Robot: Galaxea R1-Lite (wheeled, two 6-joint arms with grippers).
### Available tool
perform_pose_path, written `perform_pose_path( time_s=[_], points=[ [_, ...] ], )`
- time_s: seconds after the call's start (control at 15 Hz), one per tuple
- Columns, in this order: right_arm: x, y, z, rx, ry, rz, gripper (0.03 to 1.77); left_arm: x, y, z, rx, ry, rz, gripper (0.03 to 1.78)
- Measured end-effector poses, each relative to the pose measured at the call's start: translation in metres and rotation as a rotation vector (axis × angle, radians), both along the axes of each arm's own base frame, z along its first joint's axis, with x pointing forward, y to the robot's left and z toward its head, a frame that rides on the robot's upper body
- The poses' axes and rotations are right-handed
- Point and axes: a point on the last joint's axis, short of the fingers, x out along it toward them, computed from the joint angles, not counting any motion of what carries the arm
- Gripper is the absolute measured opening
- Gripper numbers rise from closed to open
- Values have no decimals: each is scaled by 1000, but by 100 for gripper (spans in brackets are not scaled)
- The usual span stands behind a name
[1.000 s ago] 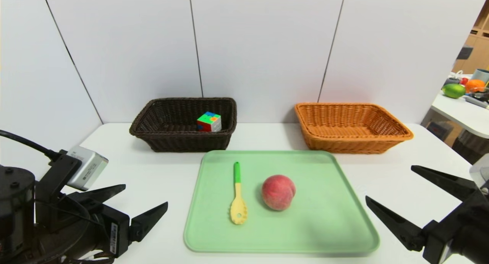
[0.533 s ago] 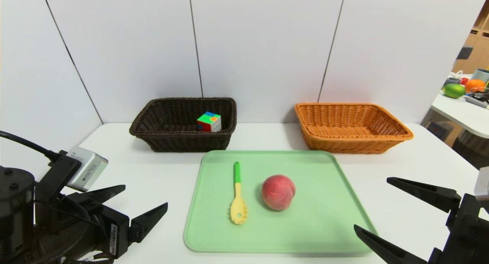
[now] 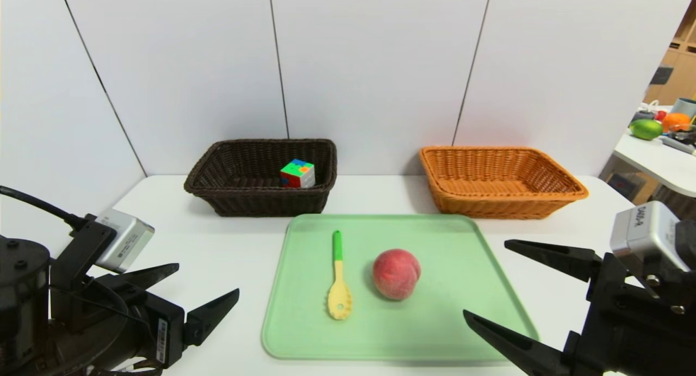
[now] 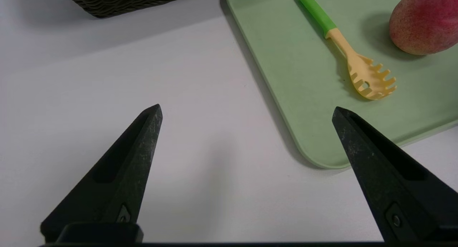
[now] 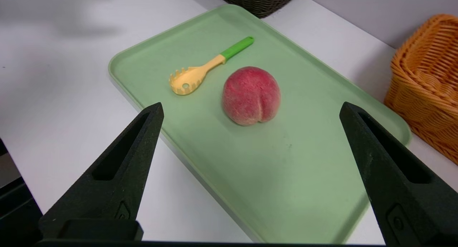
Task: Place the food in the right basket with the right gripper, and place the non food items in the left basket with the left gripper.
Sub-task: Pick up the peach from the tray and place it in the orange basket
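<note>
A red peach (image 3: 396,273) (image 5: 251,95) lies on the green tray (image 3: 467,256) beside a yellow pasta spoon with a green handle (image 3: 338,281) (image 4: 349,52). My right gripper (image 3: 485,279) (image 5: 250,109) hangs open over the tray's near right corner, jaws wide, pointing at the peach and short of it. Low at the table's near left, my left gripper (image 3: 206,281) (image 4: 247,109) is open and holds nothing. The dark brown left basket (image 3: 217,169) contains a colourful cube (image 3: 297,173). Nothing lies in the orange right basket (image 3: 565,188).
White wall panels stand close behind both baskets. Bare white tabletop (image 3: 217,240) lies between my left gripper and the tray. A separate table (image 3: 652,158) with fruit and clutter sits far off to the right.
My right gripper has swung leftward and forward from the table's right edge to above the tray's near right corner. The left arm and all objects have stayed put.
</note>
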Motion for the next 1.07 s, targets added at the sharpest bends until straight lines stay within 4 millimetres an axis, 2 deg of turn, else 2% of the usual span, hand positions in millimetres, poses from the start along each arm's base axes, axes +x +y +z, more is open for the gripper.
perform_pose_path(
  time_s=[0.33, 0.6, 1.07],
  points=[
    [25, 26, 2, -21, 40, 51, 169, 0, 0, 0, -1, 0, -2, 169],
    [45, 44, -8, -87, 114, 69, 169, -2, 1, 0, -3, -3, -5, 169],
    [77, 42, -19, -171, 120, 73, 169, -4, 2, 0, -6, -8, -5, 169]
  ],
)
